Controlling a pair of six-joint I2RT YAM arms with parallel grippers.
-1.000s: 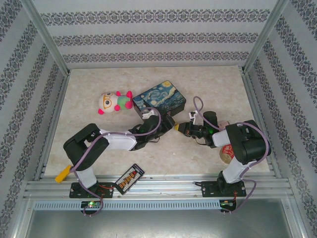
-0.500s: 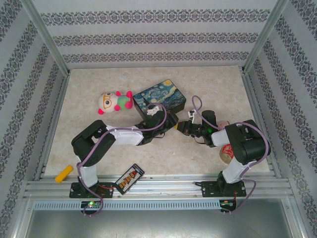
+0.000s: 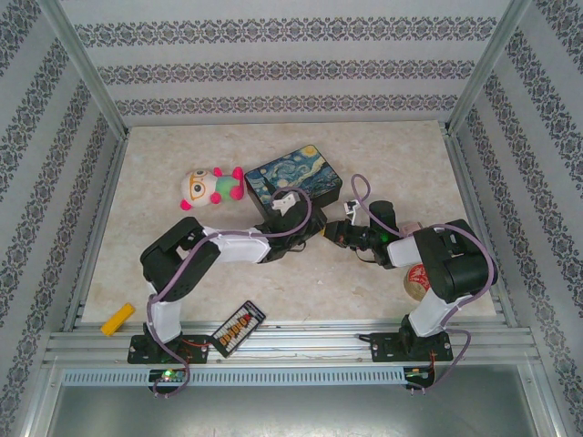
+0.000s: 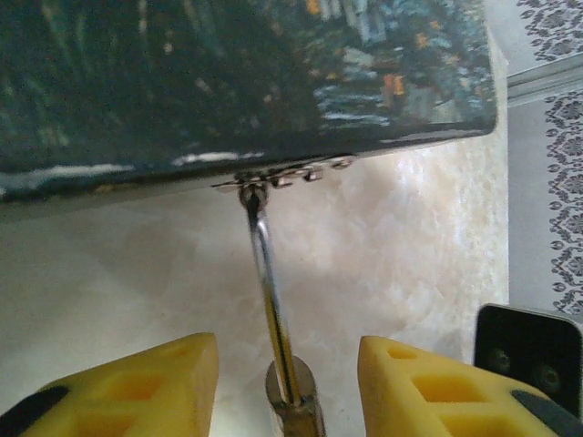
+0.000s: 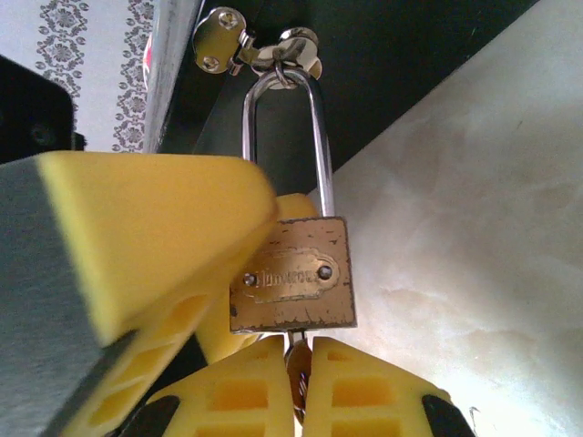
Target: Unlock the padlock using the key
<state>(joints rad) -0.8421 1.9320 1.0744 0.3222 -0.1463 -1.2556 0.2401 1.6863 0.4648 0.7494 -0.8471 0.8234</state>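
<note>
I count one padlock [image 5: 291, 287], one key [image 5: 295, 378] and one painted tin box [image 3: 293, 178]. On the surface [image 3: 392, 159] I see one plush toy [image 3: 211, 187] far left, one yellow block [image 3: 117, 320], one small abacus [image 3: 239, 329] and one round roll-like thing [image 3: 417, 280] near right. Two pincers: left pincer [image 4: 282, 401], right pincer [image 5: 298, 401].

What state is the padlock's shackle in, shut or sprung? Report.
Appears shut: the padlock has its shackle through the box's hasp, one leg seated in the body; a yellow finger hides the other.
</note>
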